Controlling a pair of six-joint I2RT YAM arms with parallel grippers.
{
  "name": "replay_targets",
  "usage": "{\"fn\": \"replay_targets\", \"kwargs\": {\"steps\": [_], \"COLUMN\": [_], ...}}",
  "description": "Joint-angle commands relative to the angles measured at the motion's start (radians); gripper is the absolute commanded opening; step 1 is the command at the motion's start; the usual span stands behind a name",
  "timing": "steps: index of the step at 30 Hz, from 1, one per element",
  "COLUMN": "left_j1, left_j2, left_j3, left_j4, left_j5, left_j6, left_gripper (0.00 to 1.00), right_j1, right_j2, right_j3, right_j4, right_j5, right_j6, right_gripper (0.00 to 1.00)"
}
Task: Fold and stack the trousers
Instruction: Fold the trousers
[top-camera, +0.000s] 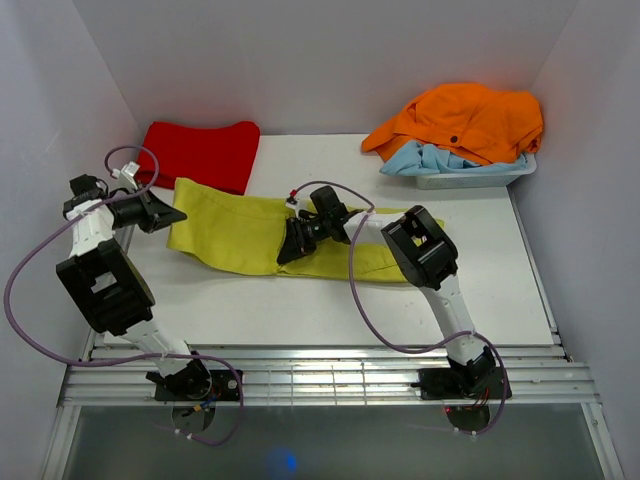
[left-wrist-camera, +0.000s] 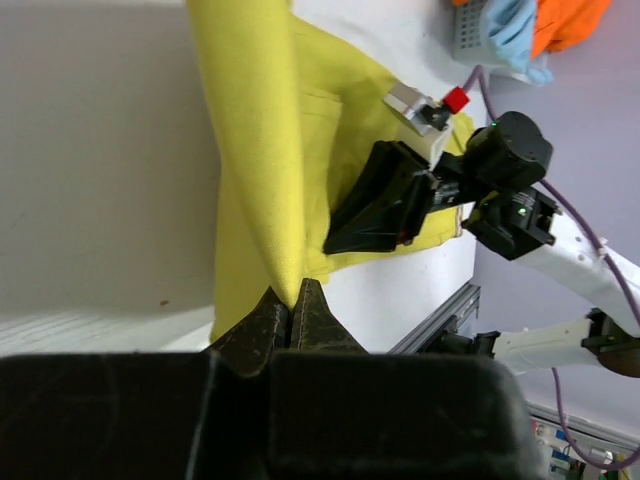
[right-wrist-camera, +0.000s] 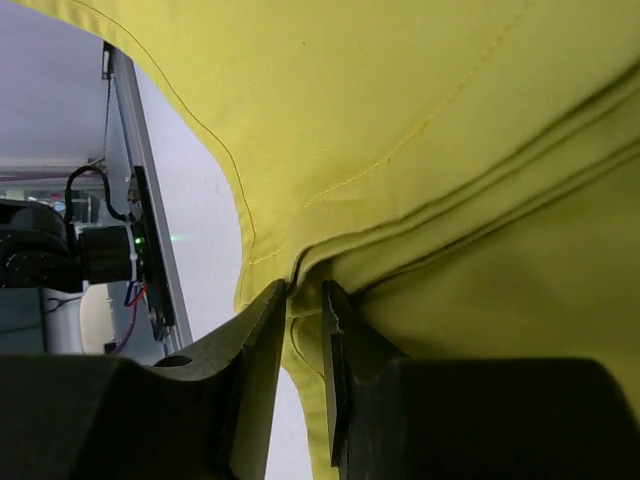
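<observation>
1. A white tabletop enclosed by pale walls carries the long yellow-green cotton trousers, which are laid lengthwise between the two grippers.
2. The left gripper is closed tight on a pinched fold at one end of the trousers. The right gripper is nearly closed on a seamed edge near the middle.
3. Only a thin bite of cloth is held by each. If the arms are lifted unevenly, an edge could slip out and the fold be skewed.
4. Just beyond the left gripper lies a folded red cloth, which could be dragged along.
5. Well away from the right gripper, an orange garment and a light blue garment are heaped in a white tray. Nothing is obstructed by them.
</observation>
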Motion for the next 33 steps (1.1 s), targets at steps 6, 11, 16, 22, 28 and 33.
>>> {"fn": "replay_targets", "kwargs": {"steps": [6,11,16,22,28,33], "left_j1": [-0.045,-0.122,-0.205,-0.279,-0.288,-0.294], "left_j2": [-0.108,-0.127,-0.186,-0.205,-0.2,-0.196], "left_j3": [0.087,0.104,0.078,0.075,0.075,0.067], "left_j4": [-0.009,0.051,0.139,0.168,0.174,0.175], "left_j5": [0.186,0.235,0.18,0.062,-0.005,-0.012], "left_j6": [-0.155,-0.246,-0.325,-0.355,-0.368,-0.371], "left_gripper": [0.0,0.0,0.0,0.0,0.0,0.0], "right_j1": [0.031,-0.053,-0.303,-0.656,-0.835,-0.843], "right_j2": [-0.037,-0.255,-0.422,-0.573,-0.536,-0.524], "right_j3": [0.1,0.046,-0.021,-0.208,-0.291,-0.368], "right_j4": [-0.063,-0.181,-0.49,-0.672,-0.769,-0.671], "right_j5": [0.052,-0.026,0.013,0.141,0.271,0.38], "right_j6": [-0.063,-0.17,-0.347,-0.528,-0.66,-0.605], "right_gripper": [0.37,0.44,0.52,0.57,0.95,0.95]}}
